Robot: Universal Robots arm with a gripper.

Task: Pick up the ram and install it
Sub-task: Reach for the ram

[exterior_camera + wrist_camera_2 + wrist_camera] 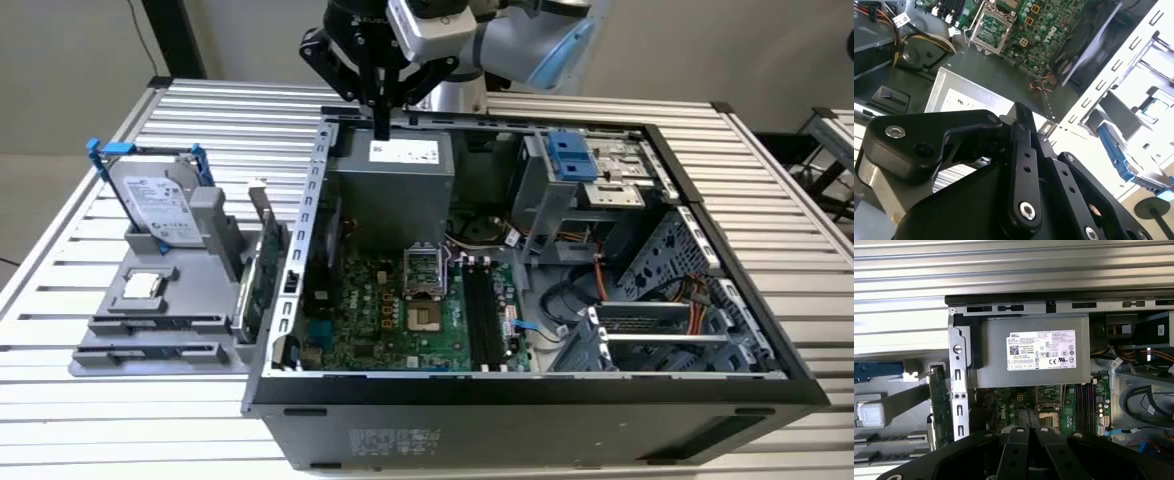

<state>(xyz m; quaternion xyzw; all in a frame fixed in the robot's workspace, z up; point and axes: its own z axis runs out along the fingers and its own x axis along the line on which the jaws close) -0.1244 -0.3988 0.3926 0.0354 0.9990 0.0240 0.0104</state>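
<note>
Exterior view: the claw (pixel 382 128) hangs clenched on nothing over the rear edge of the open case (pixel 534 420), its tips just above the power supply (pixel 394 175). Well apart from the claw, down toward the exterior view's left, a grey rack (pixel 147 345) sits on the table (pixel 80 420) against the case wall. The ram (pixel 248 298) seems to be in the two long dark holders at the rack's front, left of a green card (pixel 271 262) and distinct from it. The black slots (pixel 483 322) lie on the motherboard, past the supply from the claw.
</note>
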